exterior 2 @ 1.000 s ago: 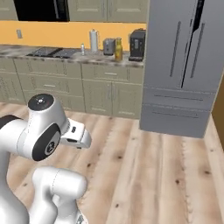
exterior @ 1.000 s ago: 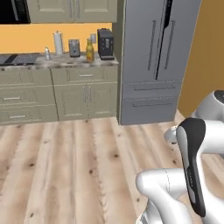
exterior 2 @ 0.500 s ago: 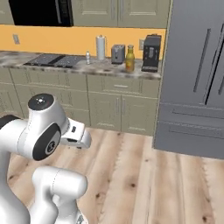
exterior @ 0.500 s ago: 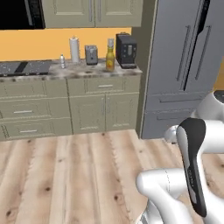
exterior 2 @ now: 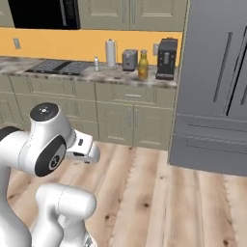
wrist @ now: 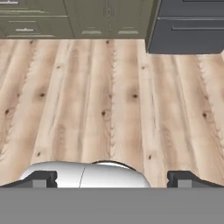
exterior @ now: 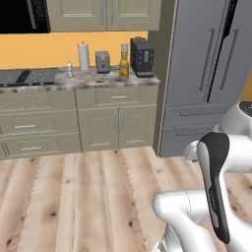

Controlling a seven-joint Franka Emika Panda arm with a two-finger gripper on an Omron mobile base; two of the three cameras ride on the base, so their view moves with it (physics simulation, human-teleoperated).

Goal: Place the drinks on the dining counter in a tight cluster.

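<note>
1. Task thing I can see: a yellow juice bottle (exterior: 124, 63) standing upright on the marble worktop (exterior: 98, 81), long axis vertical. It's just beside the black coffee machine (exterior: 142, 57), with the toaster (exterior: 102, 61) on its other side.
2. Same bottle in the right base view, yellow juice bottle (exterior 2: 143, 65), between the toaster (exterior 2: 129, 60) and the coffee machine (exterior 2: 166, 59).
3. This worktop carries the black stovetop (exterior: 28, 76), so I judge it's not the dining counter. No island, sink or stools visible from here.
4. Also on the worktop: paper towel roll (exterior: 83, 56) and a small shaker-like item (exterior: 70, 70), too small to identify.
5. Key relation: the bottle is well ahead of the hand and higher, across open wood floor (wrist: 112, 96). Gripper (wrist: 112, 179) is tucked low by the base, pointing down at floorboards, cabinet fronts (wrist: 78, 19) at the top of the hand view.
6. Fingertips (wrist: 41, 178) sit at opposite edges of the hand view, so jaws wide, nothing between them, nothing held.
7. Judgement: the base needs to get closer before any reach, and I'd need to find the dining counter and the other drinks.
8. Containers: drawers and cabinets all closed, grey fridge (exterior: 206, 74) doors shut, contents unseen.
</note>
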